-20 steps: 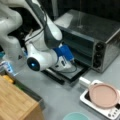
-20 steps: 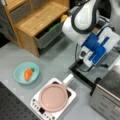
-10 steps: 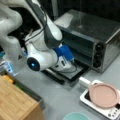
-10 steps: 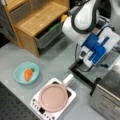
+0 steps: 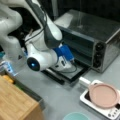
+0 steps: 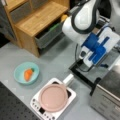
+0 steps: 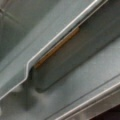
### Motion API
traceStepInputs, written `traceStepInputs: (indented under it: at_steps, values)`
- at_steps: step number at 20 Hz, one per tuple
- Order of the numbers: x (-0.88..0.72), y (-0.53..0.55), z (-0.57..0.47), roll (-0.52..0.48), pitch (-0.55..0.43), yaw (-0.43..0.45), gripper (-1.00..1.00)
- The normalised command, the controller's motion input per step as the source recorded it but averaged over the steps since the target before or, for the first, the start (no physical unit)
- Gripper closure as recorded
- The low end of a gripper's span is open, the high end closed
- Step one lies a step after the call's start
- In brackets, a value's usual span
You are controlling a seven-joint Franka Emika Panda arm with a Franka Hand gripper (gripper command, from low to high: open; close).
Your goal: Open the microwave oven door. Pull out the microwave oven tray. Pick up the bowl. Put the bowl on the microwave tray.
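- The microwave oven door (image 5: 66,72) is already folded down flat in front of the oven (image 5: 100,37), so the opening is free for reaching in.
- The hand (image 5: 65,65) hangs low over the lowered door at the mouth of the oven, a spot that suits getting at the microwave oven tray (image 7: 75,82); I cannot tell whether it is released or clenched.
- The wrist view shows a pale grey tray surface with a raised lip very near the camera.
- The bowl (image 6: 26,73) sits on the bench (image 6: 50,65), well apart to a front view's left, with an orange thing (image 6: 28,74) inside, unheld.
- A pink disc (image 6: 53,97) rests on a white appliance (image 6: 37,106) between bowl and oven.
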Motion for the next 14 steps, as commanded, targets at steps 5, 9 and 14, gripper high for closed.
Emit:
traceStepInputs:
  at_steps: [5, 9, 14]
  values:
    - [-0.03, 0.02, -0.09, 0.177, -0.093, -0.096, -1.00]
    - [-0.03, 0.02, -0.09, 0.177, -0.093, -0.096, -1.00]
    - [-0.03, 0.02, -0.09, 0.177, -0.093, -0.096, -1.00]
